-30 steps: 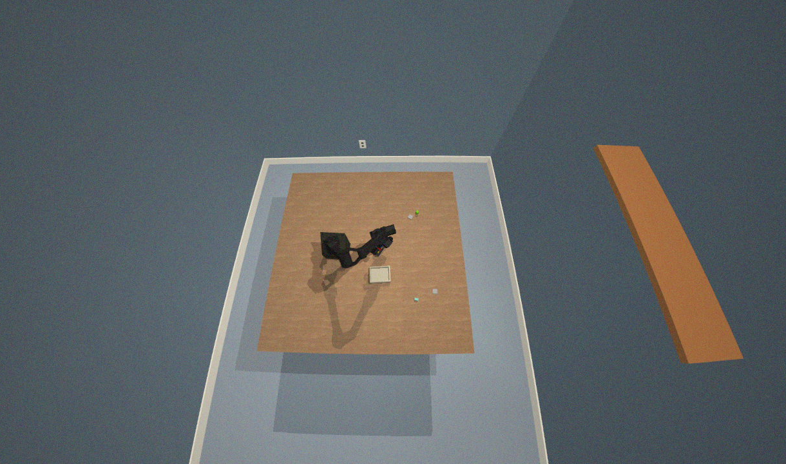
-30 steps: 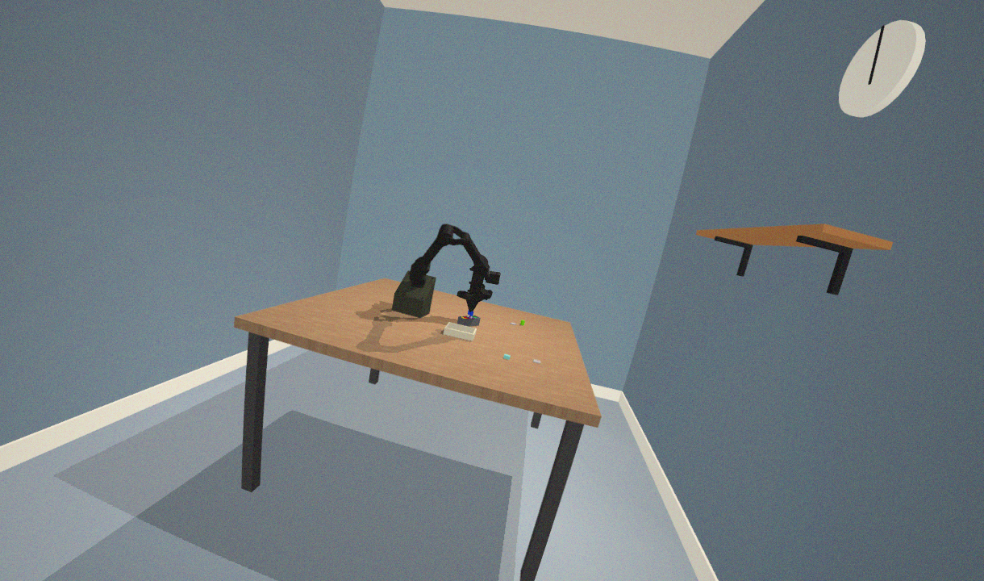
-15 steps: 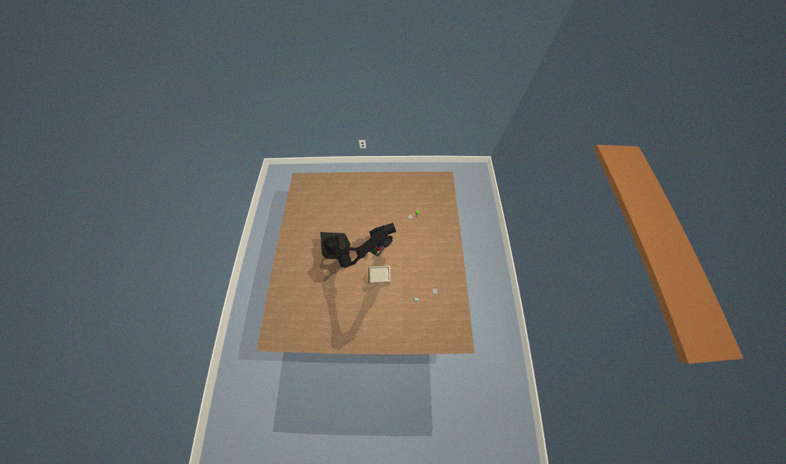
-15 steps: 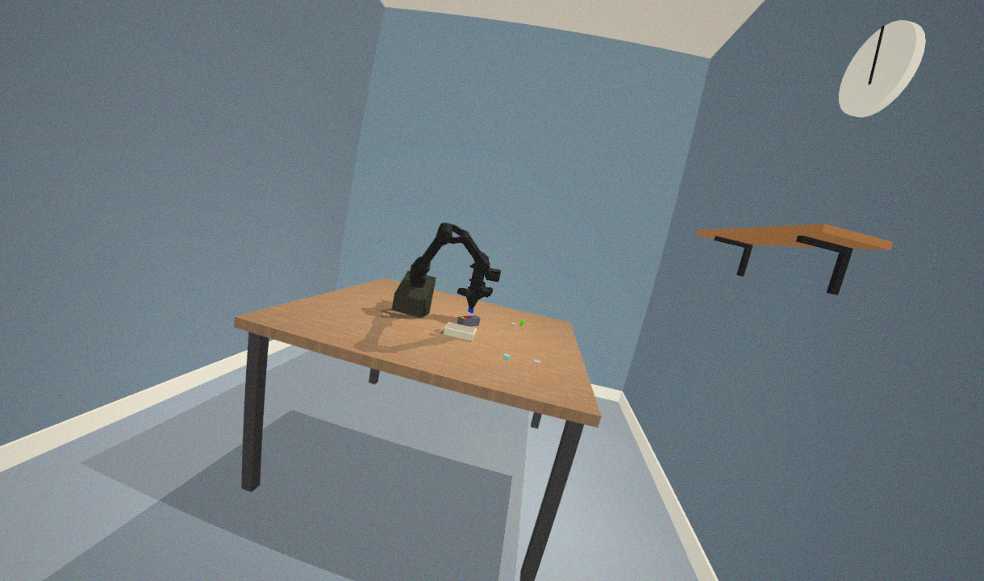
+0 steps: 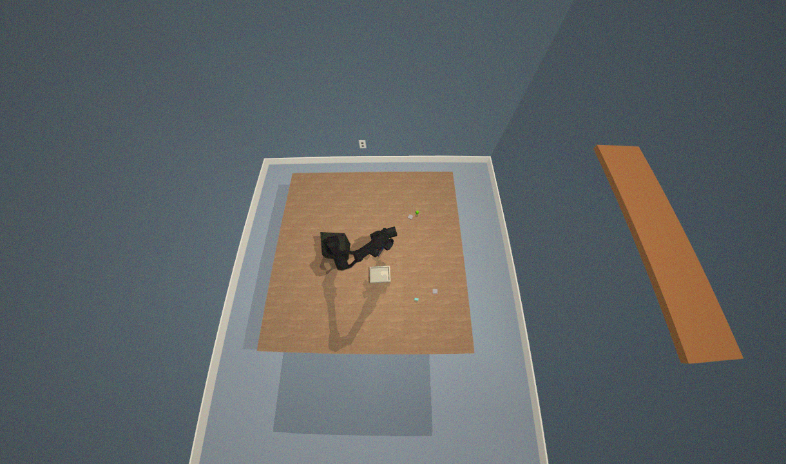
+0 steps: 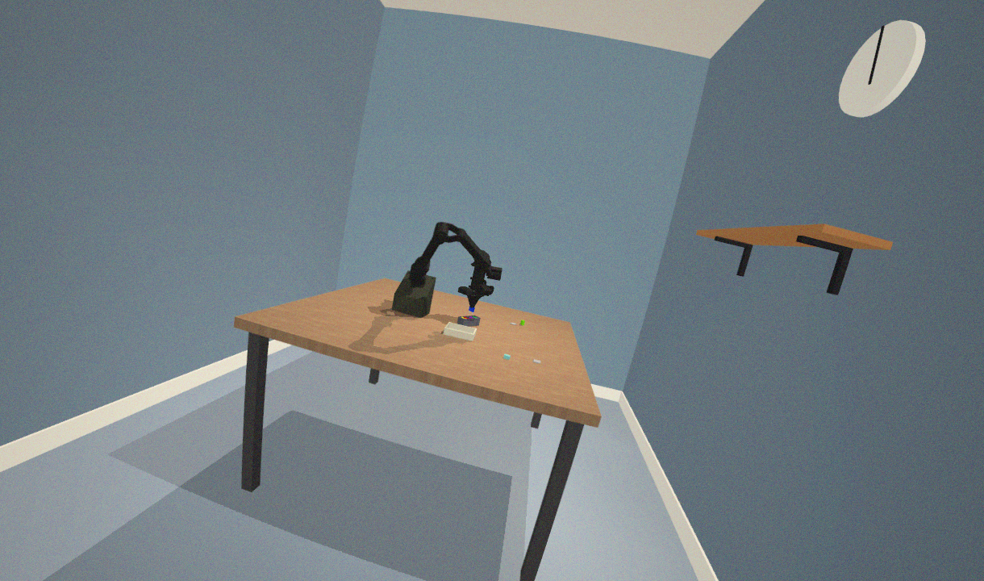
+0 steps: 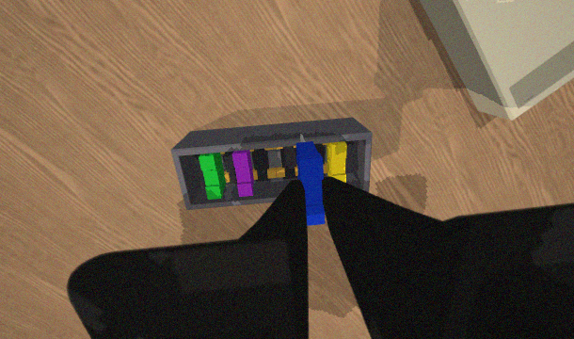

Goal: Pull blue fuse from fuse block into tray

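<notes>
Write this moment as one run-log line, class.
claw: shut on blue fuse | fuse: lifted above fuse block | tray: no fuse visible | next: carry to tray

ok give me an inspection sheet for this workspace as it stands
surface: wooden table, arm base standing on it.
job's things: blue fuse gripped and lifted above the fuse block; green fuse, purple fuse and yellow fuse seated in the block; the slot behind the blue fuse is hidden; tray beside the block, nothing seen in it.
clutter: four small bits on the table: green piece, grey piece, teal piece, second grey piece.
gripper: gripper shut on the blue fuse, fingers on either side.
cables: nothing seen.
surroundings: wall shelf, wall clock, wall socket.
</notes>
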